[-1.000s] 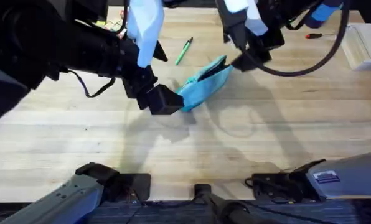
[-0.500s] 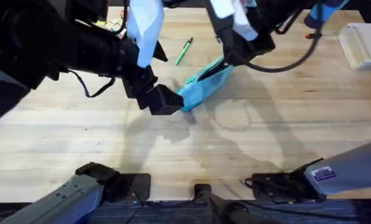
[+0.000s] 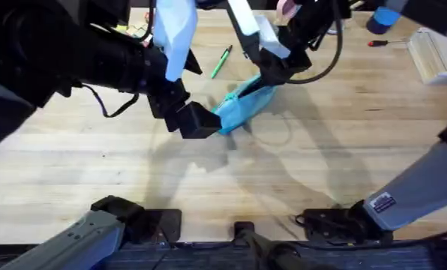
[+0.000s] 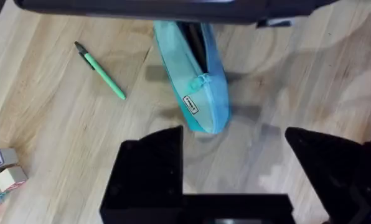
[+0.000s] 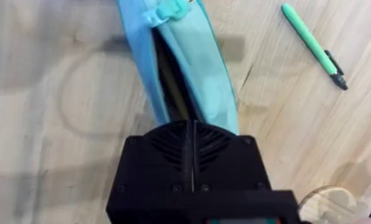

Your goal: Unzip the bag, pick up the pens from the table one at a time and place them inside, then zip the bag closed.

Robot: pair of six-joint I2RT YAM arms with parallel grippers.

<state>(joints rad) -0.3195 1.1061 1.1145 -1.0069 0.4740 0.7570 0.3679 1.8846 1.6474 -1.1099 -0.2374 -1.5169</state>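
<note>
I have the bag [image 3: 242,105] lying on the table [image 3: 298,172] between my two grippers, its zipper partly undone so a dark slit shows along the top. My left gripper [image 4: 235,165] sits just off the bag's closed end with its fingers spread wide and nothing between them; in the left wrist view the bag's rounded end [image 4: 204,118] lies just ahead of the gap, apart from both fingers. My right gripper [image 5: 192,146] is pressed together over the bag's opened end, the two black fingers meeting along a thin line right above the slit; I cannot tell whether any fabric is pinched between them. The teal zipper pull [image 5: 167,11] sits farther along the bag from that gripper. The green pen [image 3: 221,61] lies on the wood beside the bag, near my right gripper and clear of both.
</note>
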